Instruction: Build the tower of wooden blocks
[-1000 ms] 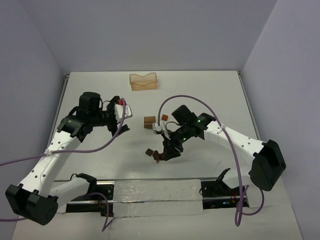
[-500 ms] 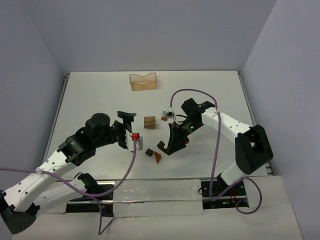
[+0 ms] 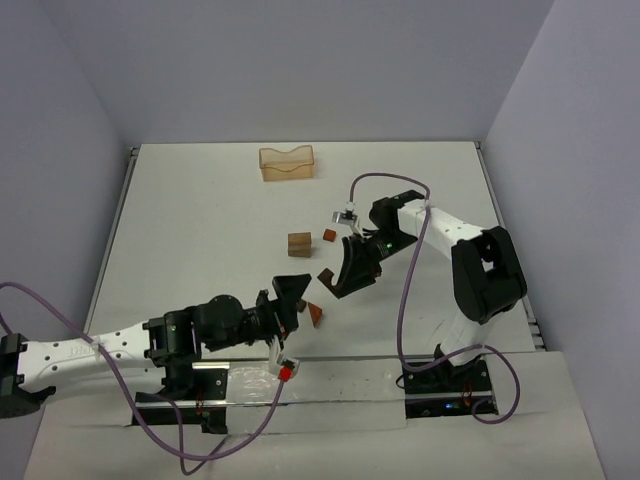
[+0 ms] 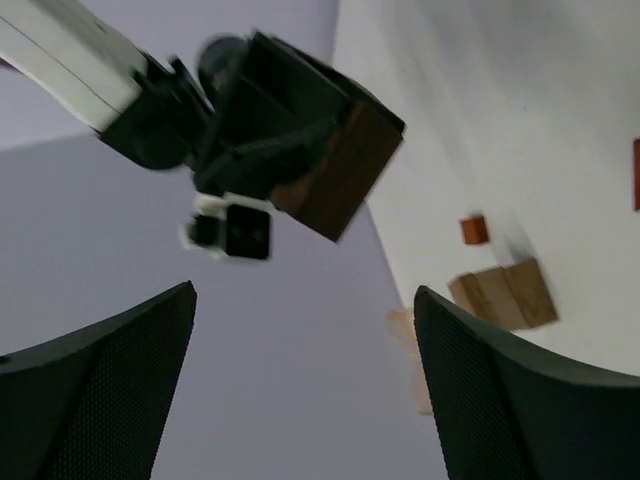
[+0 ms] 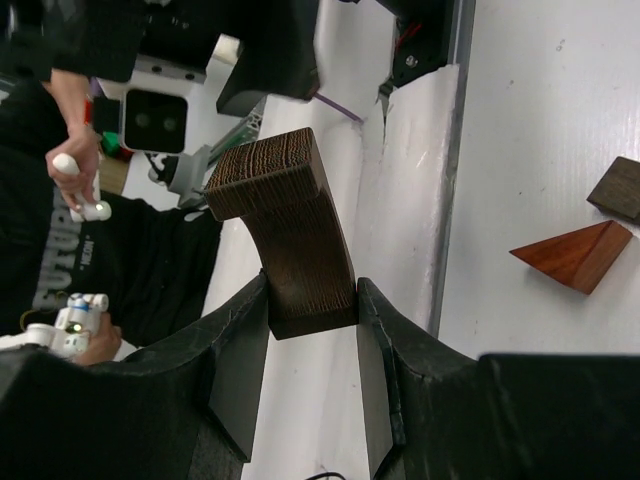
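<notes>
The tray (image 3: 287, 163) stands well beyond both grippers, apart from all the blocks. At this size, what lies in it cannot be judged. In the left wrist view it is only a pale blur past the tan block.

The right gripper (image 5: 312, 300) is clamped on a dark block (image 5: 290, 235), with one finger against each side of its lower end. The rest of the block juts out past the fingertips, and in the top view it hangs well above the table. A reddish wedge (image 5: 575, 255) lies on the table off to one side of this gripper. A second dark block (image 5: 622, 190) lies just beyond the wedge and is cut off by the frame edge.

The left gripper (image 4: 302, 296) has its fingers (image 4: 110, 380) spread wide with nothing between them. In the top view it sits well above the table, and the wedge (image 3: 315, 316) is just beside its fingertips. Its camera looks up at the right gripper and the held block, both of them blurred.

The tan block (image 3: 299, 245) and a small red cube (image 3: 329, 236) lie near each other beyond the right gripper's fingertips. Neither touches it.

Behind the held block in the right wrist view, a person (image 5: 110, 250) in a black shirt is partly cropped.
</notes>
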Motion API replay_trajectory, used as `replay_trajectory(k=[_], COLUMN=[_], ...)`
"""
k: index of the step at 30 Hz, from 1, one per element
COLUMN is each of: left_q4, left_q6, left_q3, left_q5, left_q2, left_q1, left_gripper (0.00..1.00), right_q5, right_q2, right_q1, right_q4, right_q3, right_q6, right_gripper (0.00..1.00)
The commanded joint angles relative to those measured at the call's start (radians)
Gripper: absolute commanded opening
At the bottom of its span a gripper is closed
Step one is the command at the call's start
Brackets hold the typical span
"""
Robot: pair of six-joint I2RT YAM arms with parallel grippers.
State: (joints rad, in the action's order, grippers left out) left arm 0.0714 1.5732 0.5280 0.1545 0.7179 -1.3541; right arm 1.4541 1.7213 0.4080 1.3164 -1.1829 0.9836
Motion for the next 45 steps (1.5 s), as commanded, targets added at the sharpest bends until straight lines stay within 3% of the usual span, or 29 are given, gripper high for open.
replay_trajectory(k=[1, 3, 6, 23, 34, 41, 45], left_q4=[-0.165, -0.171, -0.181, -0.171, -0.139, -0.126, -0.122], left_q6=[0.175, 0.206, 0.248, 0.390, 0.407, 0.412, 0.416], left_q3=[-0.049, -0.055, -0.064, -0.154, -0.151, -0.145, -0.147], left_q5=[0.053, 0.045, 0.020, -0.062, -0.062, -0.063, -0.060], left_q2=[-0.017, -0.008, 0.004, -0.034, -0.038, -0.037, -0.037], left_q1=[-0.054, -0.074, -0.077, -0.077, -0.077, -0.077, -0.077], left_gripper=[0.88, 0.78, 0.74, 0.76, 0.65, 0.49, 0.47], right_q5=[0.062, 0.060, 0.050, 0.011, -0.001, -0.006, -0.016], right_q2=[0.027, 0.032, 0.013, -0.002, 0.015, 0.025, 0.024], right_q1=[0.009, 0.026, 0.056, 0.158, 0.198, 0.203, 0.213], right_q4=[0.129, 0.129, 0.129, 0.129, 0.129, 0.129, 0.129], right_q3=[-0.046, -0.046, -0.050, -0.067, -0.084, -0.089, -0.087], right_q6=[-0.011, -0.016, -0.023, -0.055, -0.075, -0.080, -0.081], right_gripper=[0.00, 0.00, 0.00, 0.00, 0.00, 0.00, 0.00])
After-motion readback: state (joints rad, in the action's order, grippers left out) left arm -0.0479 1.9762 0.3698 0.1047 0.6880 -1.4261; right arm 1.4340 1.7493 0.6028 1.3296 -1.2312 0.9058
